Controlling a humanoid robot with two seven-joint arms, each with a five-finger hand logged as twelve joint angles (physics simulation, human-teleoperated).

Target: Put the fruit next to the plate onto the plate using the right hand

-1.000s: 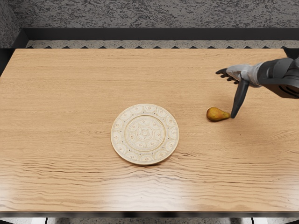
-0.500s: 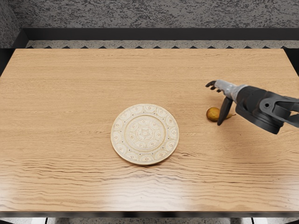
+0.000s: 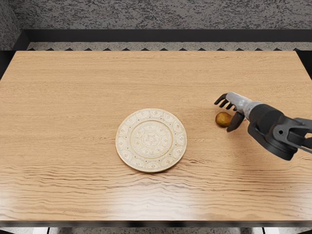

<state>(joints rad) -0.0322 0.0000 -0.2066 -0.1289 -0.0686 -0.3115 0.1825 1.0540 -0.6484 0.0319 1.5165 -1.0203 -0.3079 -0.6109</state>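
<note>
One fruit point(image 3: 223, 119), right end behind fingers point(image 3: 235, 122)

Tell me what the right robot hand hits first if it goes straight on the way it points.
Probably the fruit, lying just beneath the spread fingers of the right robot hand. If the hand passes above it, only bare table lies ahead. The plate sits off that line.

Wooden table point(image 3: 73, 87), speckled grey wall point(image 3: 146, 14)
</note>
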